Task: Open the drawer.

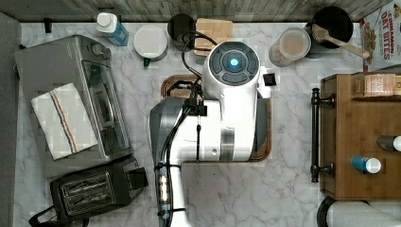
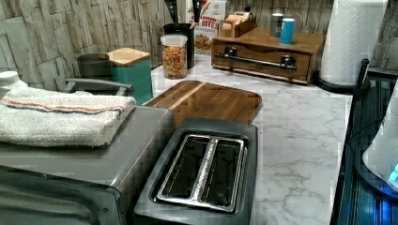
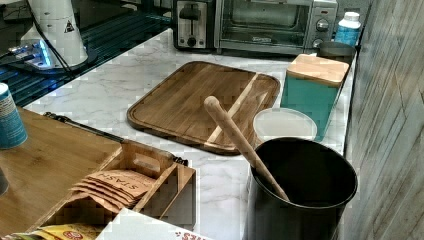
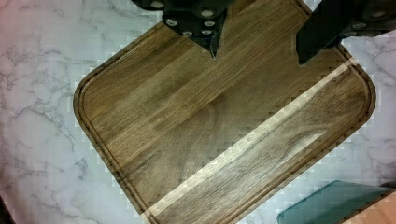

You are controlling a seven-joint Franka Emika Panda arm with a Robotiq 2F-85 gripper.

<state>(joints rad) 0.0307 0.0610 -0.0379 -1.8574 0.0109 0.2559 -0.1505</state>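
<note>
1 drawer (image 2: 263,62), closed, sits at the surface's (image 1: 283,194) edge with 2 bottles (image 2: 281,27) on top; the gripper (image 4: 257,55) hangs released over 1 cutting board (image 4: 224,121)

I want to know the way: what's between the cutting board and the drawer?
In the top view, bare marble counter separates the cutting board from the drawer and its black handle.

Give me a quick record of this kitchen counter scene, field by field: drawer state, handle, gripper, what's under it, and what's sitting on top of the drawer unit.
drawer: shut, front flush with its wooden unit
handle: black bar, untouched
gripper: open, holding nothing, hanging over the cutting board
cutting board: bare, flat on the marble counter
on the drawer unit: tea-bag box, two small bottles
task progress: not started
</note>
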